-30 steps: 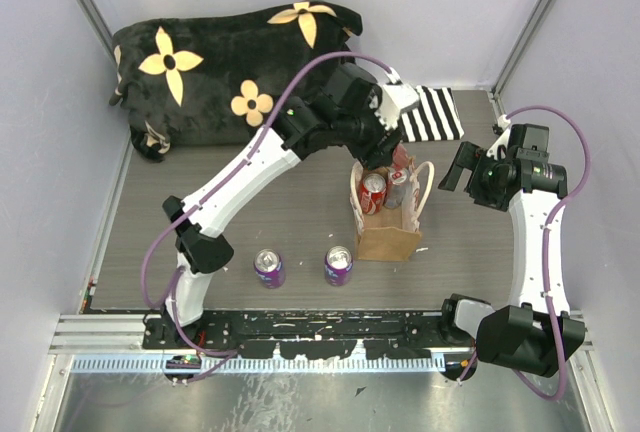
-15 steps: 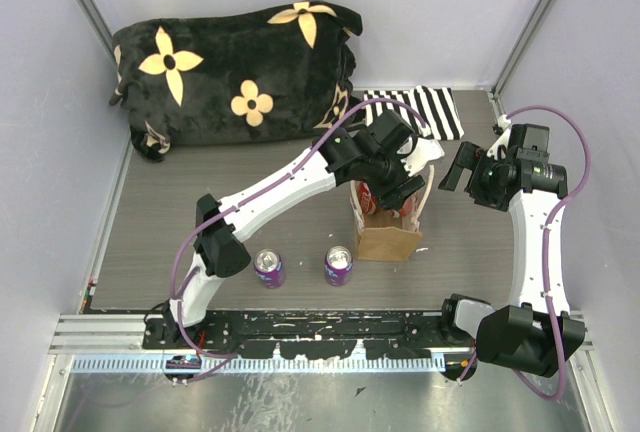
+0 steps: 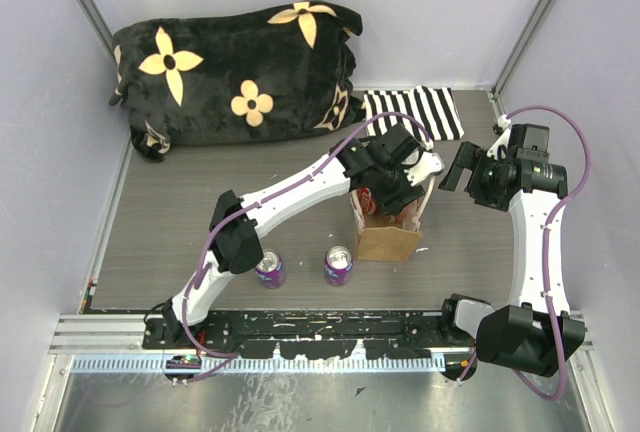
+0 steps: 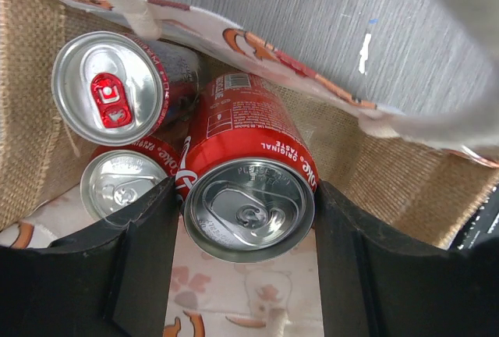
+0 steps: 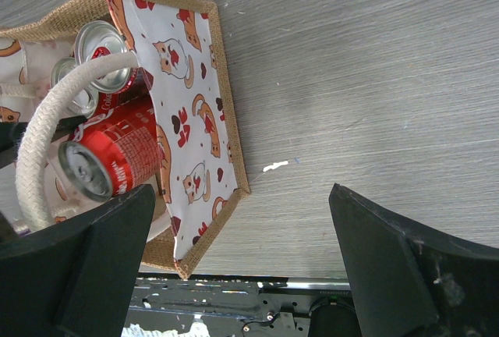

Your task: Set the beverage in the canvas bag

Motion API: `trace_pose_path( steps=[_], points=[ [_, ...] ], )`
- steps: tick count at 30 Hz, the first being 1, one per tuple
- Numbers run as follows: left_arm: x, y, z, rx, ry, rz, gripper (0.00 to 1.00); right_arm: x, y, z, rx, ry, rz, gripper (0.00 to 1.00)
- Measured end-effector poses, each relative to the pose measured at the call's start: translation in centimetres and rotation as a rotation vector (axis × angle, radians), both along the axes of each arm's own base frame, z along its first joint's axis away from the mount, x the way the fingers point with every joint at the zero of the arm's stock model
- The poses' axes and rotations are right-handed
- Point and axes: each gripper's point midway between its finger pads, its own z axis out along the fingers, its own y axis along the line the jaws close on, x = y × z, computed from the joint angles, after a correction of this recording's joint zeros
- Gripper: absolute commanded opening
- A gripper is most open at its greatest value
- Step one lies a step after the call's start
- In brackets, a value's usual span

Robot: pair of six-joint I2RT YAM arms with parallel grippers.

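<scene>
The canvas bag [image 3: 386, 239] stands upright mid-table, its printed face [image 5: 185, 95] toward the right wrist camera. My left gripper [image 3: 402, 195] reaches down into the bag's mouth, shut on the beverage, a red cola can [image 4: 248, 196] held by its sides between the black fingers [image 4: 146, 253]. The can [image 5: 111, 157] lies tilted among the bag's cream handles [image 5: 45, 136]. Two more red cans [image 4: 109, 86] [image 4: 125, 189] sit inside the bag beside it. My right gripper [image 3: 456, 168] hovers to the right of the bag, open and holding nothing.
Two purple cans [image 3: 268, 268] [image 3: 338, 264] stand near the front edge, left of the bag. A black pillow with yellow flowers [image 3: 235, 72] fills the back left. A black-and-white striped cloth [image 3: 415, 112] lies at the back right. Walls close in on both sides.
My left arm has swung forward and right from behind the bag and lowered the red can into its mouth. The right arm has stayed still.
</scene>
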Motion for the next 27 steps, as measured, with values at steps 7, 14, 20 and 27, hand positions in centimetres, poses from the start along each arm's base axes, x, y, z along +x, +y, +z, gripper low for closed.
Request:
trace_pose_path(
  steps=[7,14,20,27],
  points=[
    [0.2,-0.1,-2.3,0.041,0.007,-0.005,0.0,-0.1,0.0,-0.2,-0.002,0.005,-0.001,1.0],
    [0.5,-0.4,-3.2,0.047,0.002,-0.012,0.0,-0.1,-0.2,-0.3,-0.003,0.007,-0.005,1.0],
    [0.6,-0.6,-4.3,0.059,0.007,-0.013,0.0,-0.2,-0.2,-0.4,-0.005,0.012,-0.005,1.0],
    [0.7,-1.1,-4.8,0.052,0.001,-0.014,0.48,-0.2,-0.3,-0.5,-0.007,0.016,-0.007,1.0]
  ],
)
